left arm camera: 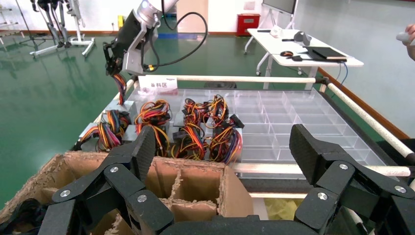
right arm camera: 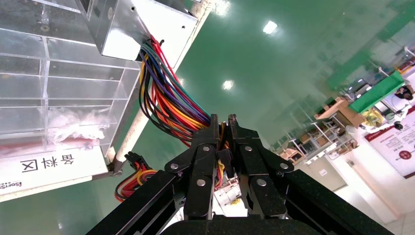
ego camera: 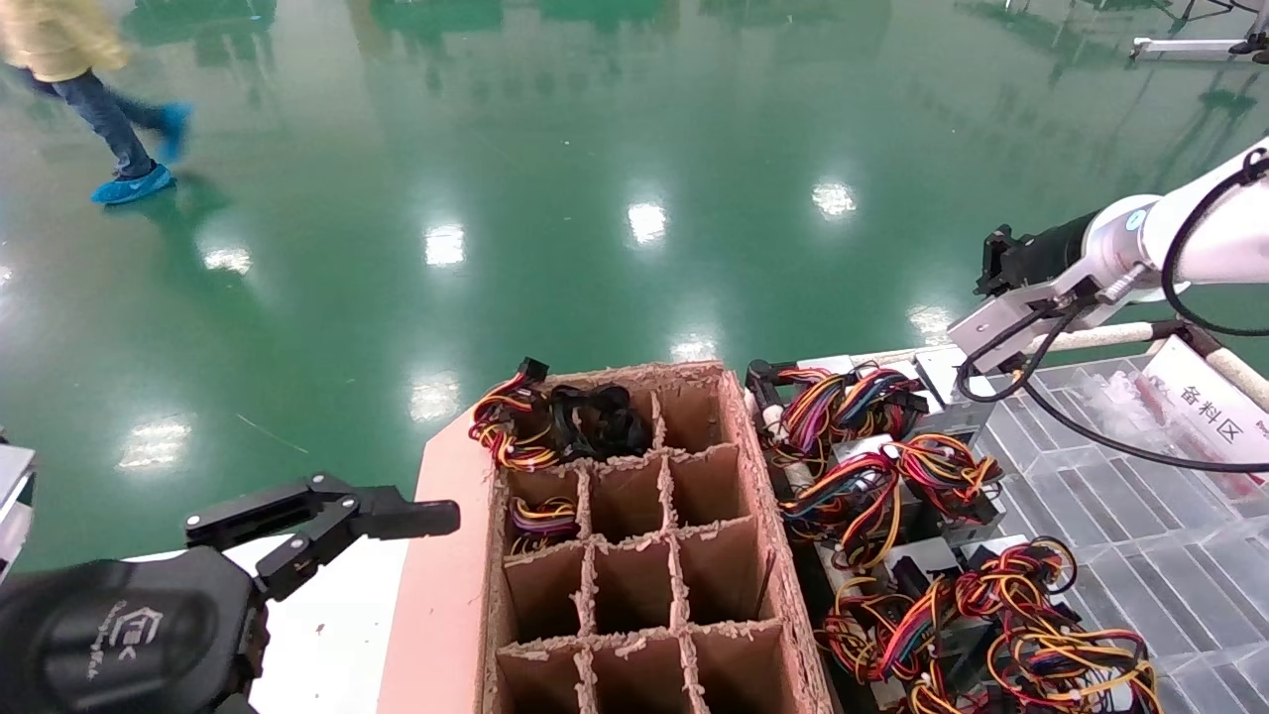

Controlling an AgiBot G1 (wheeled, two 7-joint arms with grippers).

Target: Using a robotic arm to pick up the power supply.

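The robotic arm [ego camera: 1180,233], white and silver with a looping black cable, reaches in from the right. Its black right gripper [right arm camera: 221,120] is shut on the red, yellow and orange wire bundle [right arm camera: 164,100] of the power supply [right arm camera: 142,27], a silver-grey metal box at the clear tray's far corner. In the left wrist view the same gripper [left arm camera: 113,58] hangs above that corner with wires [left arm camera: 120,88] trailing down from it. My left gripper [ego camera: 327,521] stands open and empty at the lower left, beside the cardboard box.
A cardboard box [ego camera: 783,555] with divider cells fills the middle; three cells hold wire bundles [ego camera: 516,421]. Several more power supplies [ego camera: 892,516] with tangled wires lie on the clear compartment tray [ego camera: 1140,516]. A person [ego camera: 89,89] walks on the green floor far left.
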